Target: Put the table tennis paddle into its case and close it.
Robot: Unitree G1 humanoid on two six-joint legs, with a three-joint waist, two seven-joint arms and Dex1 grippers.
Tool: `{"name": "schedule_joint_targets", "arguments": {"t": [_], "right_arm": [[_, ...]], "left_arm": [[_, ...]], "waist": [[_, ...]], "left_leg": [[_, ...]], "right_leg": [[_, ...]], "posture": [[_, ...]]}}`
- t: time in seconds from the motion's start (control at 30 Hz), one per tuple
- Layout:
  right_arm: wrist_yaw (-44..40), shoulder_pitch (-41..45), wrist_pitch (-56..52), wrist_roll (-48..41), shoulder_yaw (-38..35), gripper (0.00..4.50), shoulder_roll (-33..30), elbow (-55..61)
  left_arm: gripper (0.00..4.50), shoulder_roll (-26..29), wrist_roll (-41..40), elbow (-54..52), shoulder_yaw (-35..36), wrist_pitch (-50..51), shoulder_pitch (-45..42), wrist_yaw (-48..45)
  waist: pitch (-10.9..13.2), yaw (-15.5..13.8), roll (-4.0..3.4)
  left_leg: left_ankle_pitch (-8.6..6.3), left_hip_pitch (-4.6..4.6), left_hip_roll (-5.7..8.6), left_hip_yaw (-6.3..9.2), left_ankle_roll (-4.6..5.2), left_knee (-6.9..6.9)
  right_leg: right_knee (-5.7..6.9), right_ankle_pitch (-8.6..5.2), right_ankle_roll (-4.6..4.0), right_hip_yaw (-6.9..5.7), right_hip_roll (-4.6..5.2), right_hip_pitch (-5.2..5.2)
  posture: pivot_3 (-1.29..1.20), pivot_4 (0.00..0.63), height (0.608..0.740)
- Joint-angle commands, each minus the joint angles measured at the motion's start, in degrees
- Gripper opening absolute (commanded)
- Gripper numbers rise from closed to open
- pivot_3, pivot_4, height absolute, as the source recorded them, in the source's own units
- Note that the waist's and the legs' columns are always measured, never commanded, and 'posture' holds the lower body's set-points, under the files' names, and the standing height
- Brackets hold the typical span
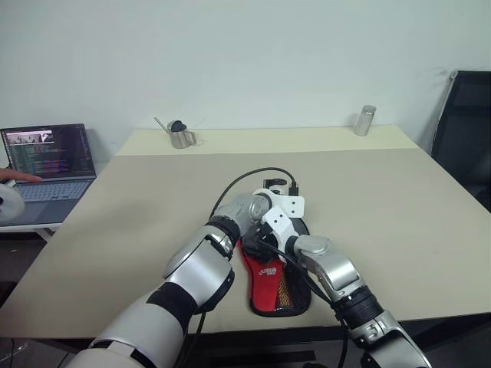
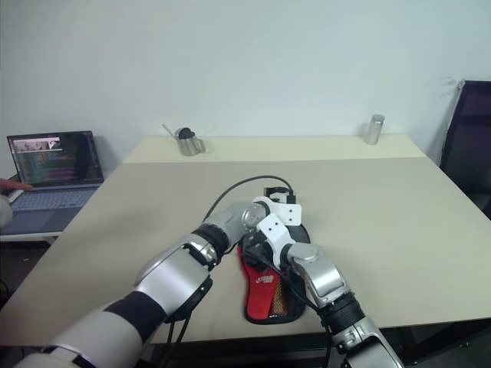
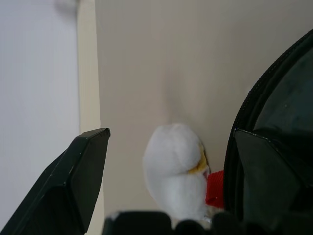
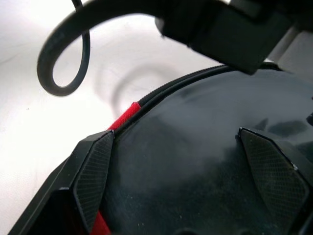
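The case (image 1: 268, 285) lies flat near the table's front edge, with its red lettered part and mesh pocket toward me and its black round part under both hands. The table tennis paddle is hidden. My left gripper (image 3: 168, 134) is open beside the case's zipper edge (image 3: 244, 107). A white fluffy tag (image 3: 176, 166) and a small red tab (image 3: 214, 188) sit loose between its fingers. My right gripper (image 4: 174, 134) is open just over the black round part (image 4: 195, 147), with nothing between its fingers.
A black cable (image 1: 245, 180) loops off my left wrist over the table. At the far edge stand a metal jug (image 1: 180, 134) and a metal can (image 1: 366, 120). To the left is a laptop (image 1: 50, 165) with a person's hand (image 1: 15, 176) at it. A black chair (image 1: 464, 138) stands to the right.
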State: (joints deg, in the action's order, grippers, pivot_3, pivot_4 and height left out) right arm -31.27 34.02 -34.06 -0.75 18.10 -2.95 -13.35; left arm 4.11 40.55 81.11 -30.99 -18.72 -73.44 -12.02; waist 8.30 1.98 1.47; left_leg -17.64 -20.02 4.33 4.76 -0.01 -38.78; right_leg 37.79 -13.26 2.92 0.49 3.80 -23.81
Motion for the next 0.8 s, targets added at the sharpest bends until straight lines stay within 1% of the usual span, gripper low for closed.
{"name": "schedule_joint_targets", "arguments": {"t": [0.03, 0.4, 0.6, 0.8], "right_arm": [[-0.34, -0.64, -1.45, 0.49, 1.96, 4.5, 0.96, -4.02], [-0.97, -0.25, -0.75, 0.48, 2.16, 4.5, 1.48, -5.49], [-1.29, -0.1, -0.51, 0.19, 2.06, 4.5, 1.54, -6.4], [-1.32, -0.59, -0.65, 0.12, 2.1, 4.5, 1.42, -6.08]], "left_arm": [[4.44, 0.1, 0.99, -3.27, -1.1, -2.04, -1.4, 2.86], [4.44, 2.47, 0.69, -3.75, 0.64, 2.4, -3.68, 18.01], [4.44, 4.2, -0.37, -3.97, 1.7, 1.59, -4.76, 17.84], [4.44, 8.4, -1.1, -4.91, 2.33, -1.35, -6.83, 15.3]], "waist": [[0.01, -0.02, 0.0], [0.03, -0.02, 0.0], [0.02, -0.02, 0.0], [0.03, 0.02, -0.01]], "left_leg": [[0.0, 0.0, 0.0, 0.0, 0.0, 0.0], [-0.01, -0.03, 0.0, -0.01, -0.01, 0.04], [-0.01, -0.03, 0.0, -0.02, -0.02, 0.05], [-0.01, -0.12, -0.02, -0.05, -0.04, 0.05]], "right_leg": [[0.0, 0.0, 0.0, 0.0, 0.0, 0.0], [-0.01, 0.0, 0.0, 0.06, 0.01, -0.08], [-0.01, 0.0, 0.0, 0.06, 0.01, -0.11], [0.02, 0.0, 0.0, 0.1, 0.01, -0.24]], "posture": [[0.0, 0.15, 0.74], [0.0, 0.15, 0.74], [0.0, 0.15, 0.74], [0.0, 0.15, 0.74]]}}
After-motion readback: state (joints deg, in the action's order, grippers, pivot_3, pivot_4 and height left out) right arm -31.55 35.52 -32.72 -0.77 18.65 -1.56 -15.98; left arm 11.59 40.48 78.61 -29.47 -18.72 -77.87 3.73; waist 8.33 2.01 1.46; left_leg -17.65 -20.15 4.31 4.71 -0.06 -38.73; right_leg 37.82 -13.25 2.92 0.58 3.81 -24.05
